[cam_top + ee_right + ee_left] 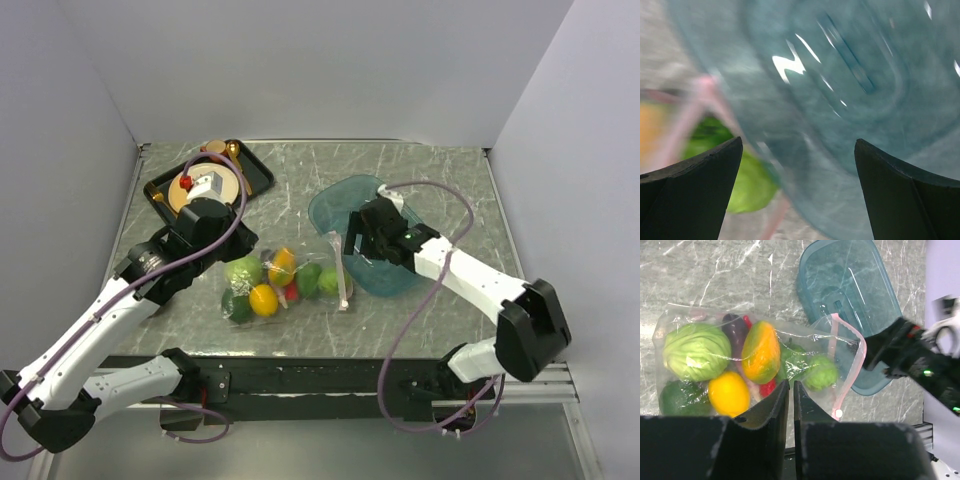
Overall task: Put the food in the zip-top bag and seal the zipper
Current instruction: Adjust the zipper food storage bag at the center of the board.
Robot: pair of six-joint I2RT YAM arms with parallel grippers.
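The clear zip-top bag (pixel 285 283) lies mid-table with the food inside: a big green one (pixel 695 351), mango (pixel 760 352), lemon (pixel 729 392), eggplant (pixel 735 325), red chili (pixel 768 387) and a small green one (pixel 821 372). Its pink zipper (pixel 856 345) runs along the right-hand mouth and bows apart. My left gripper (pixel 790 383) hangs above the bag's left side (pixel 243 240), jaws shut to a thin slit with nothing between them. My right gripper (pixel 797 142) stands wide open low by the bag's mouth (pixel 355 245), the zipper (pixel 700 100) at its left finger.
A teal plastic tub (pixel 340 200) lies directly behind and right of the bag's mouth, under my right gripper. A black tray (pixel 258 178) with a wooden plate and small items sits at the back left. Grey walls close in the table on three sides.
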